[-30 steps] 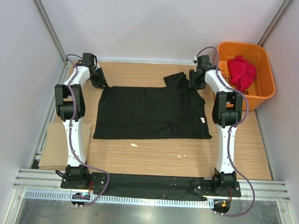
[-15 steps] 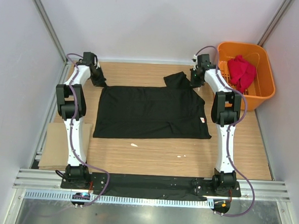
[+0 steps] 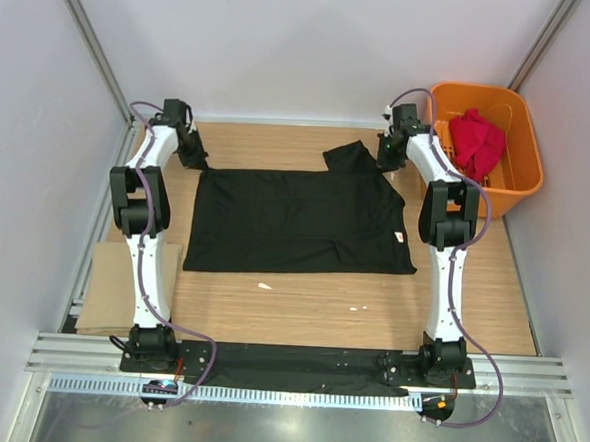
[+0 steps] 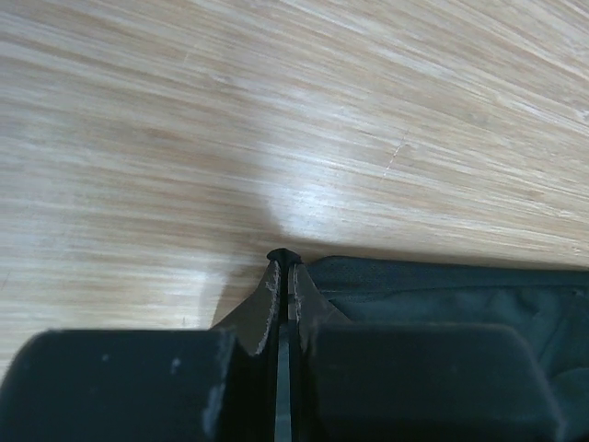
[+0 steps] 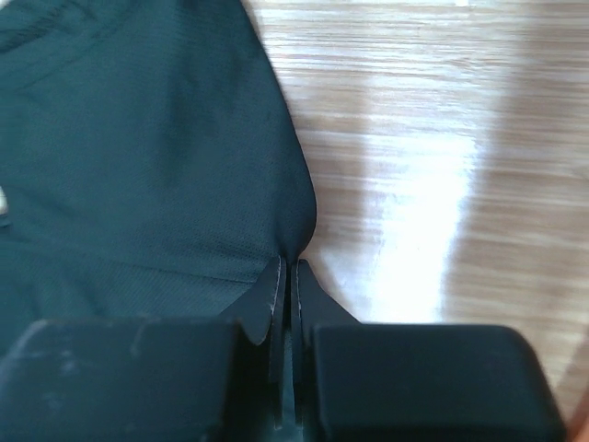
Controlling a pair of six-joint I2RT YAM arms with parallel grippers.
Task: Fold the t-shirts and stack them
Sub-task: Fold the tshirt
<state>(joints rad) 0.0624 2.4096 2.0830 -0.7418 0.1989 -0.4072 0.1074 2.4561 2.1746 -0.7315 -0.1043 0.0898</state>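
Note:
The black t-shirt (image 3: 300, 221) lies spread flat on the wooden table, one sleeve folded up at its far right. My left gripper (image 3: 195, 162) is shut on the shirt's far left corner; the left wrist view shows a nub of black cloth (image 4: 283, 257) pinched at the fingertips of that gripper (image 4: 285, 269). My right gripper (image 3: 388, 165) is shut on the shirt's far right edge, and the cloth (image 5: 166, 147) bunches into that gripper (image 5: 288, 267) in the right wrist view. The red t-shirt (image 3: 476, 142) lies crumpled in the orange basket (image 3: 523, 175).
The orange basket stands at the far right against the wall. A tan cardboard sheet (image 3: 105, 290) lies at the table's left edge beside the left arm. Two small white scraps (image 3: 265, 286) lie on the wood in front of the shirt. White walls enclose the table.
Both grippers have closed onto the black shirt's far corners. The right one shifted slightly toward the far edge. The shirt lies as before.

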